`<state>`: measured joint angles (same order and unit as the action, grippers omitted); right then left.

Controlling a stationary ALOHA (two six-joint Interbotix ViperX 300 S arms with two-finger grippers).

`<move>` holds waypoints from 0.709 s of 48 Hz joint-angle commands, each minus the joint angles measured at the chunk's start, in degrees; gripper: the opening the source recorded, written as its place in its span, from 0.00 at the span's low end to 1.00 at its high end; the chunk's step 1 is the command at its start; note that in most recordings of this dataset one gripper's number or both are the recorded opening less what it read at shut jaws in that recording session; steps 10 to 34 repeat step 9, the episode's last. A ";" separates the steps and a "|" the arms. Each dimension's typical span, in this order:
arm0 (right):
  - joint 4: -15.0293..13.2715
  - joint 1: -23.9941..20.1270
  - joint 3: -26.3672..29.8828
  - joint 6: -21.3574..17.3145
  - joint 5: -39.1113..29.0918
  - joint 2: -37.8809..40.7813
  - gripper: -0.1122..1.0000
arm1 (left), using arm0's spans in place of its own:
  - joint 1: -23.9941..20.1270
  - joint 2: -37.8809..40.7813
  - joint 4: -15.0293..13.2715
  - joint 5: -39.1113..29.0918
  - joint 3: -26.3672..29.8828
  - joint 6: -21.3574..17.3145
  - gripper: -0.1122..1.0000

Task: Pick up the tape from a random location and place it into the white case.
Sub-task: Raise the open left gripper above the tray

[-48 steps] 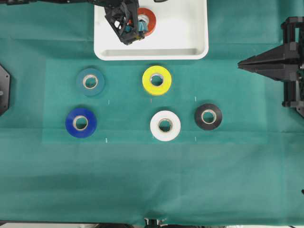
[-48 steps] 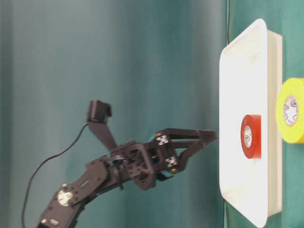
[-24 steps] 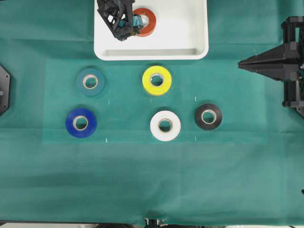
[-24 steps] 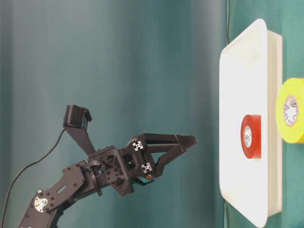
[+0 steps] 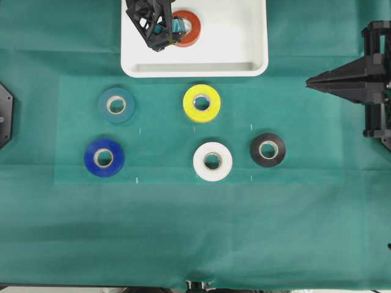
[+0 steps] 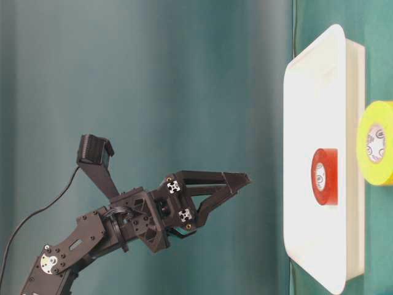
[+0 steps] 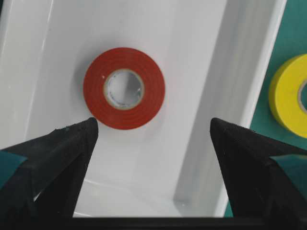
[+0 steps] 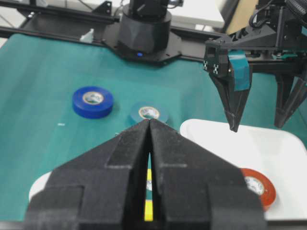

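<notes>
Tape (image 7: 124,88) lies flat in the white case (image 5: 244,55), left claw (image 7: 151,132) spread wide and empty.
Table-level view shows claw hanging clear above; wrist view puts tape at 11 o'clock between fingertips. Right claw (image 8: 149,125) pressed together.

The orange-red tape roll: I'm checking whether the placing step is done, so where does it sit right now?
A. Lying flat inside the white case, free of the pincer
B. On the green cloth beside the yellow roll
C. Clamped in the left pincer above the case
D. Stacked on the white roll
A: the orange-red tape roll lies flat on the floor of the white case, and the left pincer is open above it, holding nothing.
</notes>
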<state>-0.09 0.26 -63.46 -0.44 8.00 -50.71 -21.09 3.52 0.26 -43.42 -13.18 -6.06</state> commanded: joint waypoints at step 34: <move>-0.09 0.18 1.58 0.00 0.26 0.26 0.10 | 0.26 -2.20 -0.09 0.18 0.35 0.00 0.92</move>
